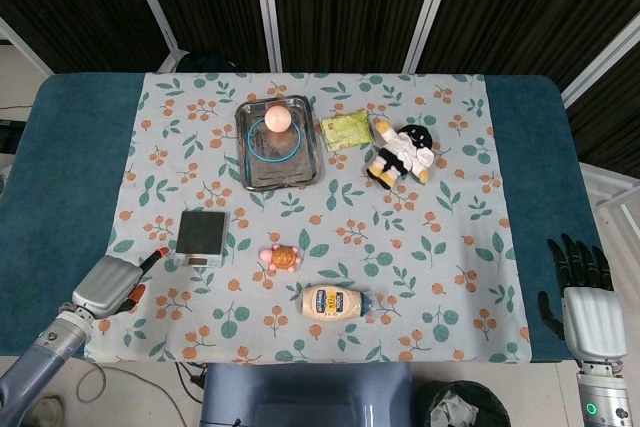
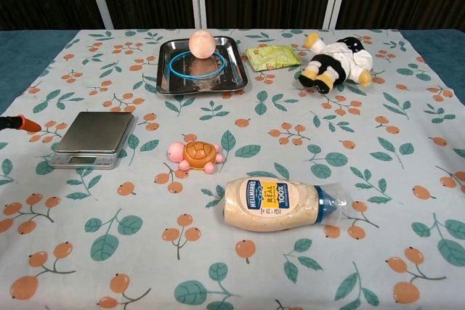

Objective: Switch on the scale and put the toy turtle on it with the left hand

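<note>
The small grey scale lies on the left of the flowered cloth, with its display strip on the near side. The toy turtle, pink with an orange shell, sits on the cloth just right of the scale. My left hand hovers at the near left, empty, and one orange fingertip points at the scale's near left corner without touching it. The chest view shows only that fingertip, at the left edge. My right hand hovers off the near right corner, fingers spread and empty.
A mayonnaise bottle lies in front of the turtle. At the back, a metal tray holds a peach ball and a blue ring. A green packet and a plush doll lie to its right.
</note>
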### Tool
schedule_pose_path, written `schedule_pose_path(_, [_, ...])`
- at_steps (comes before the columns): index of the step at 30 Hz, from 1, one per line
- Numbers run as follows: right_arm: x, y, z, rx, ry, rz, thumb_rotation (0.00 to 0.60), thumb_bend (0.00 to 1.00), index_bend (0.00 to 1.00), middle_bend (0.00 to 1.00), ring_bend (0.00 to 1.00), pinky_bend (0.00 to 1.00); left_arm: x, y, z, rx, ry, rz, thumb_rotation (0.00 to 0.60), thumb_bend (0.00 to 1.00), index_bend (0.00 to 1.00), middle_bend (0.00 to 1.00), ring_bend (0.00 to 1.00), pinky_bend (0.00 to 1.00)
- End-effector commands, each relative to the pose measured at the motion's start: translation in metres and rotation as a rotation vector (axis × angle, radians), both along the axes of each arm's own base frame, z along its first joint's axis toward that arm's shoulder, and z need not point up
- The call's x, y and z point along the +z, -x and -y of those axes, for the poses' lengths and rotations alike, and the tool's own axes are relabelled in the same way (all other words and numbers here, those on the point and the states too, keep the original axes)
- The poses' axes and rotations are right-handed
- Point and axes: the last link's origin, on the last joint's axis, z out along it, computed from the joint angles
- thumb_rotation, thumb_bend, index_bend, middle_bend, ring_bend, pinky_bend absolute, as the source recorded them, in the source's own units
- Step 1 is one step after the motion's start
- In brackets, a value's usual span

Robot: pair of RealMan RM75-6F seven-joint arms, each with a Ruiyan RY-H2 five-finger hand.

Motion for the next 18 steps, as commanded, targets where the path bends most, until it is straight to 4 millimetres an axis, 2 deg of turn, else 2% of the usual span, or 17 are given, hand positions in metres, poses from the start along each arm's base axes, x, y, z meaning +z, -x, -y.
schedule_pose_path(1, [0.0,0.0,0.0,0.0,0.001,0.0,0.6,0.53,0.0,0.0,0.01,0.0,-0.004,0.003,0.0,0.006,0.013,-0.011,0.6,0.54,0.1,0.69,0.71,0.71])
schedule_pose_path(18, [0.001,0.001,0.001,-0.005,0.005,0.004,0.6,0.53,0.0,0.0,0.01,0.0,-0.019,0.007,0.002,0.01,0.043,-0.027,0.6,0.54,0.1,0.69,0.71,0.71])
